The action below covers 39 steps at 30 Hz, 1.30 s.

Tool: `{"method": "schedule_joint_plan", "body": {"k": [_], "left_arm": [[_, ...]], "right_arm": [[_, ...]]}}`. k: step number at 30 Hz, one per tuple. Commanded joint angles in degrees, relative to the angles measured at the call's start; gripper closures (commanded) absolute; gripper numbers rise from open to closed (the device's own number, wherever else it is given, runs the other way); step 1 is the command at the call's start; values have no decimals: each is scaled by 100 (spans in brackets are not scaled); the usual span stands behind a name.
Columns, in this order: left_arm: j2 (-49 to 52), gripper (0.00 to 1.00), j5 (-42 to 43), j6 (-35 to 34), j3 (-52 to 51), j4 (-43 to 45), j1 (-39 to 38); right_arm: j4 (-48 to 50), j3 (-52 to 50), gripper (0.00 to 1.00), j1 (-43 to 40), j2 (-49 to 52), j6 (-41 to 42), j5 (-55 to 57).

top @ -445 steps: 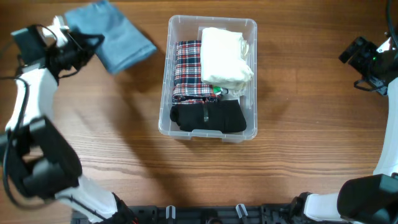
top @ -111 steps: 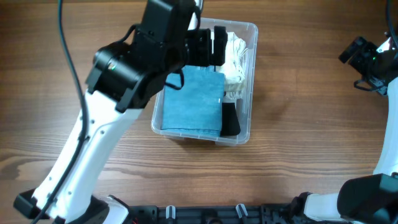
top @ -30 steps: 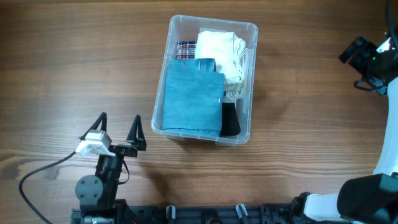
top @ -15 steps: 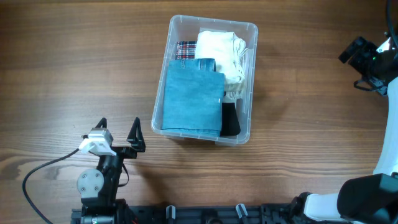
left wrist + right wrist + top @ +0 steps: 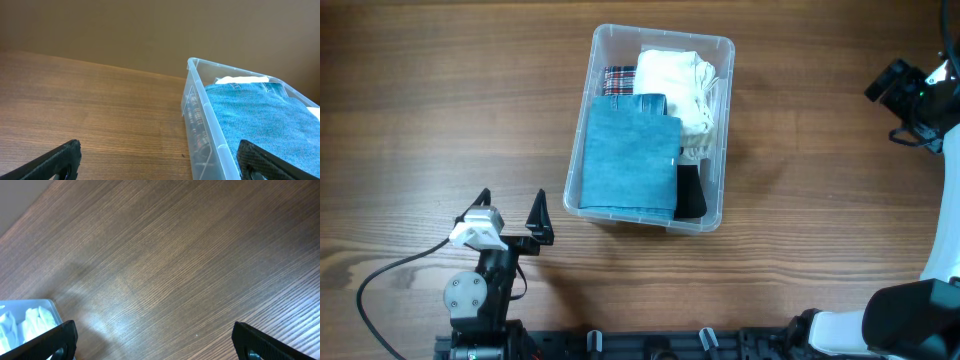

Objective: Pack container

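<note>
Overhead: container (image 5: pixel 665 32) rim well apart from left fingers (image 5: pixel 537 211).

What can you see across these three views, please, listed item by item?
container: one, clear plastic, middle of the table.
blue cloth: one, blue, folded flat on top of the other items, filling most of the container's near end.
white cloth: one, cream white, bunched at the container's far end.
plaid cloth: one, red, white and dark check, showing only at the far left corner, beyond the blue cloth.
black garment: one, black, in the near right corner beside the blue cloth.
table: one, brown wood grain, under everything.
left pincer: one, black, open and empty, near the table's front left.
right pincer: one, black, open and empty, at the table's right edge.
</note>
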Motion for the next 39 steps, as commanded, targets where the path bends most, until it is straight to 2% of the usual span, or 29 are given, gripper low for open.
{"method": "schedule_joint_plan", "body": {"k": [1,25,29,39], "left_arm": [[-61,0,26,133,-37,-2,52],[-61,0,26,133,-37,-2,52],[-61,0,26,133,-37,-2,52],[-61,0,26,133,-37,-2,52]], "right_arm": [[17,70,0,-13,33,52,17],[26,50,0,-13,-66,52,17],[221,-341,0,0,-754,48,17],[361,-1849,0,348,-3786,52,17]]}}
